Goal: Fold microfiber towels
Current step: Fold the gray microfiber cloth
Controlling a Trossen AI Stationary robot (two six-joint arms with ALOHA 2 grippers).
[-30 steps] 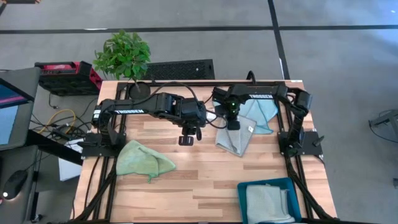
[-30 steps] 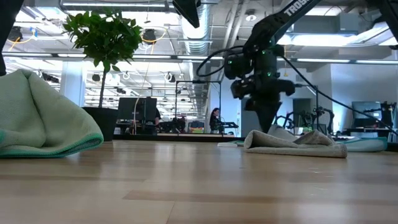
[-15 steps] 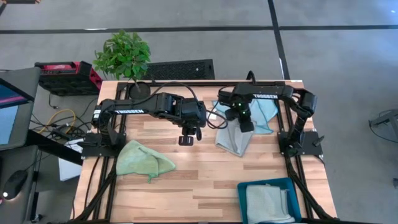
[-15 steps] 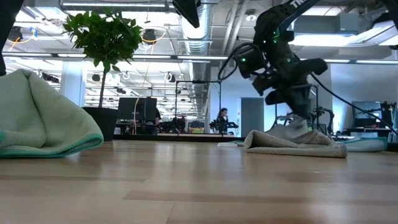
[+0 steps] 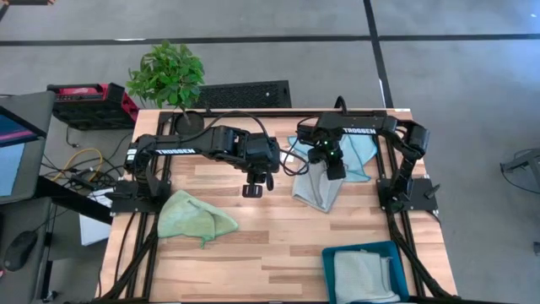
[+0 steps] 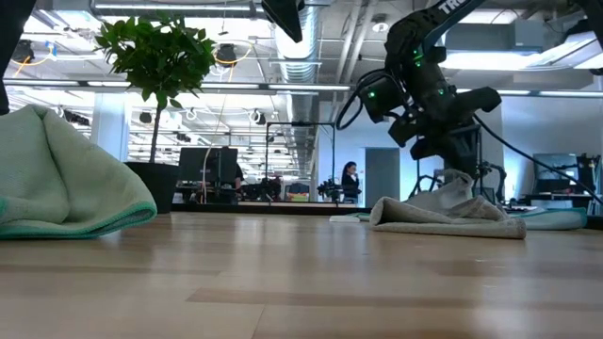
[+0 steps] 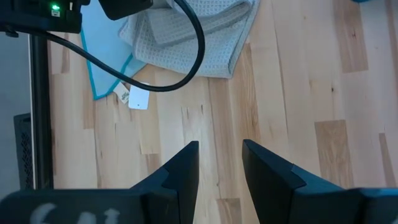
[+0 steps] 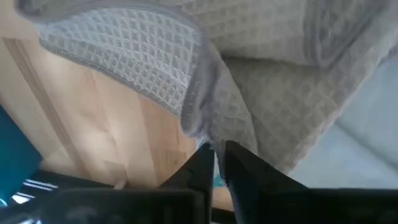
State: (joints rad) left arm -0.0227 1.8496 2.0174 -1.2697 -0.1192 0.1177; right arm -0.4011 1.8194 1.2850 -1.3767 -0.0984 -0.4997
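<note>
Right gripper (image 5: 336,171): I saw it low over the grey towel (image 5: 318,189), fingers nearly together with a slim gap; whether they pinched the fabric I could not tell.
Left gripper (image 5: 257,187): I saw it above bare table (image 5: 278,236), fingers apart, holding nothing.
Grey towel: rumpled, partly overlapping the light blue towel (image 5: 359,150).
Green towel (image 5: 194,216): heaped near the left arm's base.
Teal bin (image 5: 364,272): held another folded towel.
</note>
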